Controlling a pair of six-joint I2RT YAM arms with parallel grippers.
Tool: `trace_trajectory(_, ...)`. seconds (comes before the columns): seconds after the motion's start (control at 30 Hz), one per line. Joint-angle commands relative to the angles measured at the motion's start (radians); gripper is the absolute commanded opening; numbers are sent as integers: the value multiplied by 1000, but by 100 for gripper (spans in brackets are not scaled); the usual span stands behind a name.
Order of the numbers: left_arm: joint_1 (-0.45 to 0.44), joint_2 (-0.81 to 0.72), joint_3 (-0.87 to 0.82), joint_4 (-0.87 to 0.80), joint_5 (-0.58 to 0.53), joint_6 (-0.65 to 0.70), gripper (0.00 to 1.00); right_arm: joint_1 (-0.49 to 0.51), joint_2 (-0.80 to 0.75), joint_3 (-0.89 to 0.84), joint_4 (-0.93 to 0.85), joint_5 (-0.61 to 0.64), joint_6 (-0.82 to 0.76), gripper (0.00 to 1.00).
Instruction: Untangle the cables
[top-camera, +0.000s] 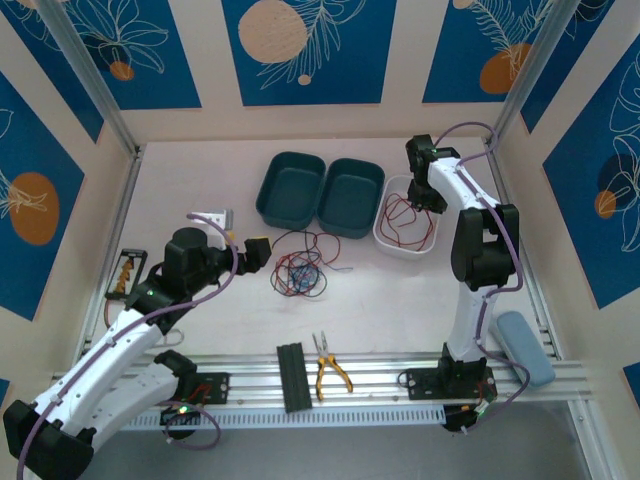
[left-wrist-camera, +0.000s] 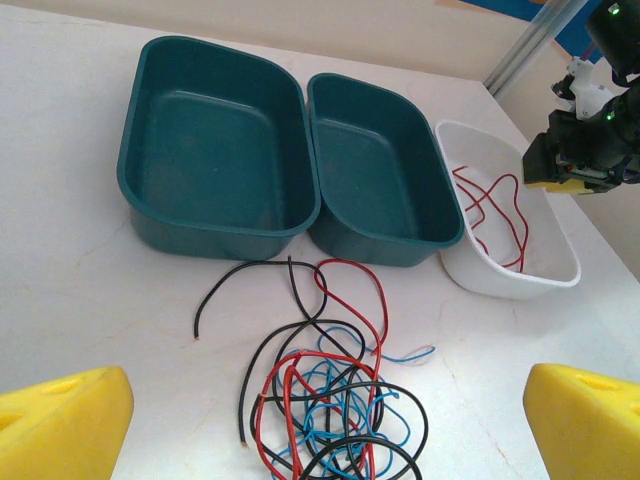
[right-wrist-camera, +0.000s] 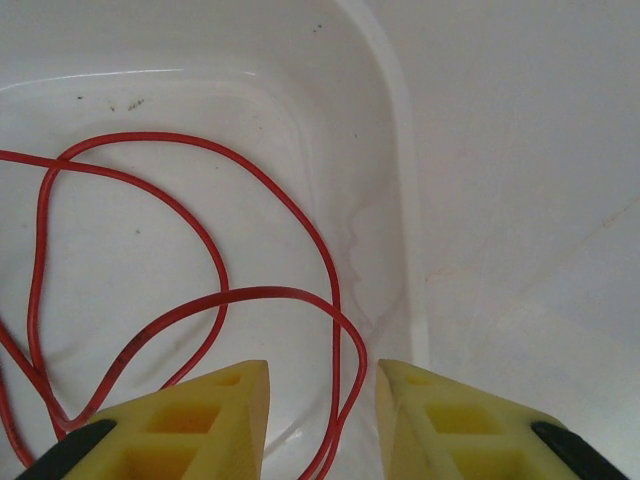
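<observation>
A tangle of red, blue and black cables (top-camera: 300, 272) lies on the table in front of the teal bins; the left wrist view shows the tangle (left-wrist-camera: 325, 395) close up, with one black end trailing left. My left gripper (top-camera: 257, 251) hovers just left of it, open wide, its yellow fingers (left-wrist-camera: 62, 420) apart on either side of the pile, touching nothing. A single red cable (top-camera: 408, 215) lies looped in the white tray (top-camera: 384, 232). My right gripper (right-wrist-camera: 322, 405) hangs open over the tray's right side, above a loop of the red cable (right-wrist-camera: 215, 260) without gripping it.
Two empty teal bins (top-camera: 291, 187) (top-camera: 350, 195) stand side by side behind the tangle, the white tray (left-wrist-camera: 560, 275) to their right. Yellow-handled pliers (top-camera: 329, 368) and a black block (top-camera: 292, 377) rest on the front rail. A pale blue pad (top-camera: 525, 346) lies at the right.
</observation>
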Motion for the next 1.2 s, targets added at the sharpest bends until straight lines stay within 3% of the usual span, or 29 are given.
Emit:
trace_trajectory(0.0,6,-9,-11,6,-13,-15,100,10,-61,-18,0,-7,-6,37)
trace_trajectory(0.13,6,11,-5,-10,-17,-21,100,29,-144,-61,19,-42,-14,45)
trace_trajectory(0.53,6,117,32,-53,8,-31,100,137,-462,-208,107,-195,-36,81)
trace_trajectory(0.6,6,135,35,-55,14,-34,100,174,-506,-244,139,-223,-30,100)
trace_trajectory(1.0,6,270,35,-98,63,-58,100,498,-553,-322,135,-234,124,99)
trace_trajectory(1.17,6,321,-10,-26,124,-88,99,588,-514,-339,165,-283,186,99)
